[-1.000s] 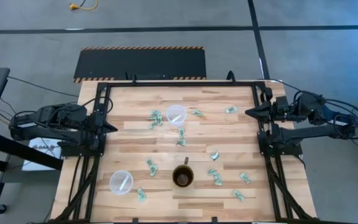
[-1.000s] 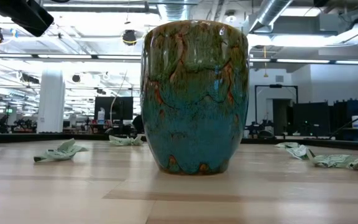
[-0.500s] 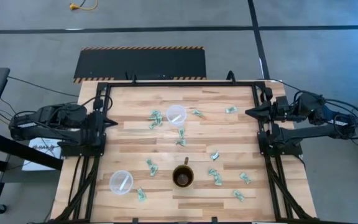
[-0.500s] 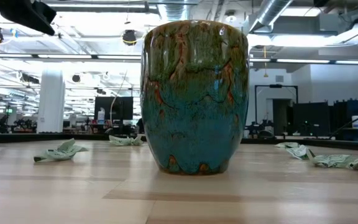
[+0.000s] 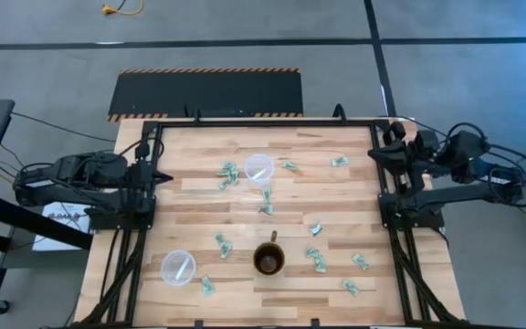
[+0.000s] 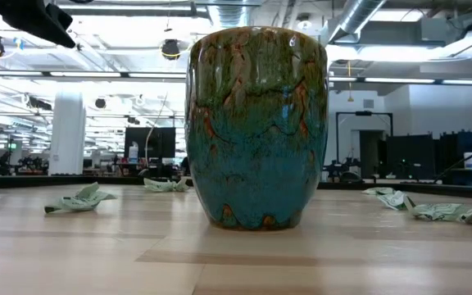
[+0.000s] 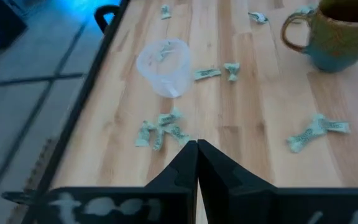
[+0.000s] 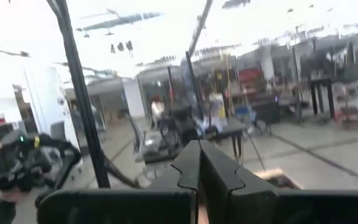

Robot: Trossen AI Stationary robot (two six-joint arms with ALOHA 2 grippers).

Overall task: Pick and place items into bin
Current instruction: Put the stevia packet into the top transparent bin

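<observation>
Several small pale green-and-white crumpled pieces lie scattered flat on the wooden table, also seen in the low view and the left wrist view. My left gripper is shut and touches nothing. It hovers at the table's left edge, pointing across the table toward the pieces near a clear cup. My right gripper is shut and touches nothing. It sits at the table's right edge, raised and pointing toward the room beyond the table.
A glazed brown-green mug stands upright near the table's near edge, filling the low view. One clear plastic cup stands near the far middle and another near the left front. A black frame rims the table.
My right gripper has risen at the table's right edge and tipped upward, so its wrist view now looks into the room. My left gripper has shifted slightly toward the far edge. Both stay shut. The pieces, the mug and the cups have not moved.
</observation>
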